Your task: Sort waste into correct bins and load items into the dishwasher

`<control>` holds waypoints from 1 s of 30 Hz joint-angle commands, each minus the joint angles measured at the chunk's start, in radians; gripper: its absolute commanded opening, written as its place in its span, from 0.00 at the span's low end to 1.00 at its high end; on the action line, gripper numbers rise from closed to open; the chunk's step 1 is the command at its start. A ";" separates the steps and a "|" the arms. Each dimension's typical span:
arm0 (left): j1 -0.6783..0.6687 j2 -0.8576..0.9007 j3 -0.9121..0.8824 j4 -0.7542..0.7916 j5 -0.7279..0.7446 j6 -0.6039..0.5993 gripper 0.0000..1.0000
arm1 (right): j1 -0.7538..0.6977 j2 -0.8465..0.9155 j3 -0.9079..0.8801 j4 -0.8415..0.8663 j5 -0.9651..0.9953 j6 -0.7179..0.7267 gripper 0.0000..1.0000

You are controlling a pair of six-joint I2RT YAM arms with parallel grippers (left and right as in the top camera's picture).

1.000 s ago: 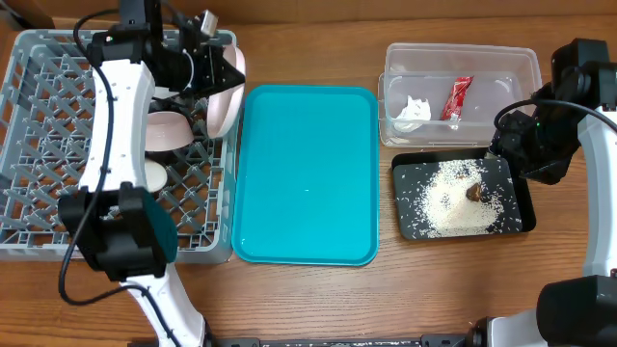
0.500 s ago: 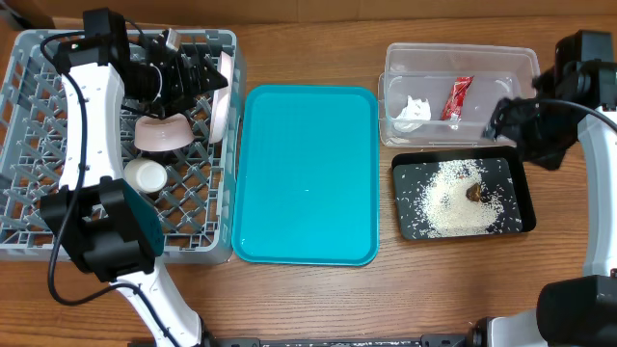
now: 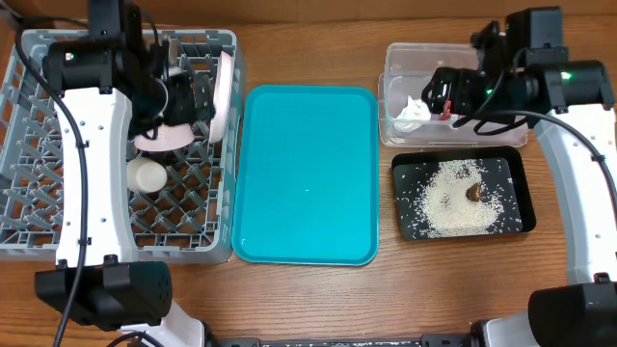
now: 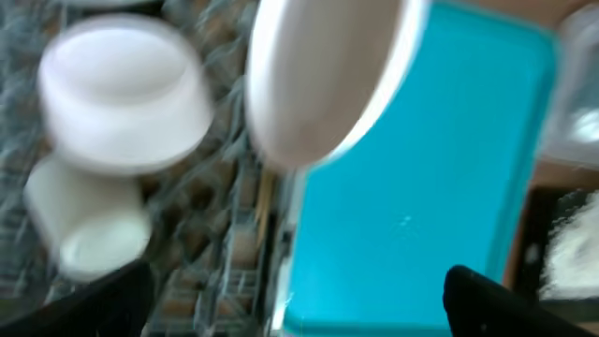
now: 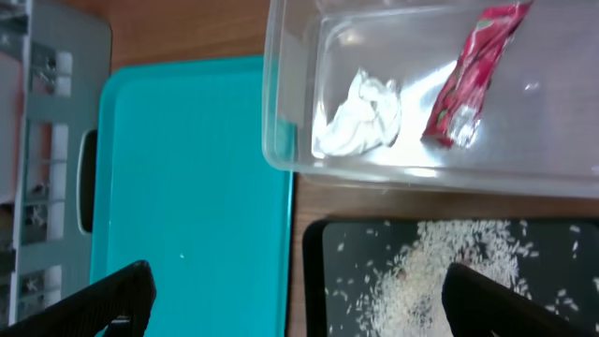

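Wide and empty — left gripper (image 4: pixel 295 276), right gripper (image 5: pixel 298 271). Best lifted straight off the grey lattice plastic dish rack (image 3: pixel 39 193), never brushing the flat round white plate (image 3: pixel 225 92) on edge.

The left fingers (image 4: pixel 103 307) and the right fingers (image 5: pixel 103 301) are each spread wide apart, gripping nothing.

One grey dish rack (image 3: pixel 34 193) holds one pink bowl (image 3: pixel 159 140), one white plate (image 3: pixel 224 92) and one small white cup (image 3: pixel 147 175). There is one teal tray (image 3: pixel 304 173), one clear tub (image 3: pixel 410 72) and one black tray (image 3: pixel 515 198). There is one red wrapper (image 5: pixel 465 80), one white tissue (image 5: pixel 360 117), one brown food scrap (image 3: pixel 474 192), and too many loose rice grains (image 3: pixel 445 204) to count.
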 commanded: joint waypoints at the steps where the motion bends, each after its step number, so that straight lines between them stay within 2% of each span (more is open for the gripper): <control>1: 0.004 0.013 0.002 -0.085 -0.090 -0.045 1.00 | -0.005 -0.003 0.018 -0.032 0.038 -0.003 1.00; 5: 0.002 -0.008 -0.009 -0.184 -0.081 -0.030 1.00 | -0.014 -0.014 0.017 -0.106 0.079 0.027 1.00; 9: -0.003 -0.108 -0.080 -0.163 -0.083 -0.029 1.00 | -0.014 -0.080 -0.038 -0.100 0.098 0.026 1.00; 13: -0.030 -0.298 -0.228 -0.035 -0.087 -0.025 1.00 | -0.014 -0.224 -0.182 0.002 0.101 0.023 1.00; 18: -0.087 -0.634 -0.506 0.220 -0.145 -0.021 1.00 | -0.014 -0.491 -0.434 0.177 0.111 0.023 1.00; 23: -0.114 -0.995 -0.796 0.461 -0.182 -0.029 1.00 | -0.014 -0.726 -0.583 0.226 0.151 0.023 1.00; 27: -0.114 -1.179 -0.897 0.514 -0.182 -0.029 1.00 | -0.014 -0.821 -0.597 0.174 0.150 0.023 1.00; 30: -0.114 -1.246 -0.905 0.472 -0.183 -0.029 1.00 | -0.014 -0.847 -0.597 0.153 0.150 0.023 1.00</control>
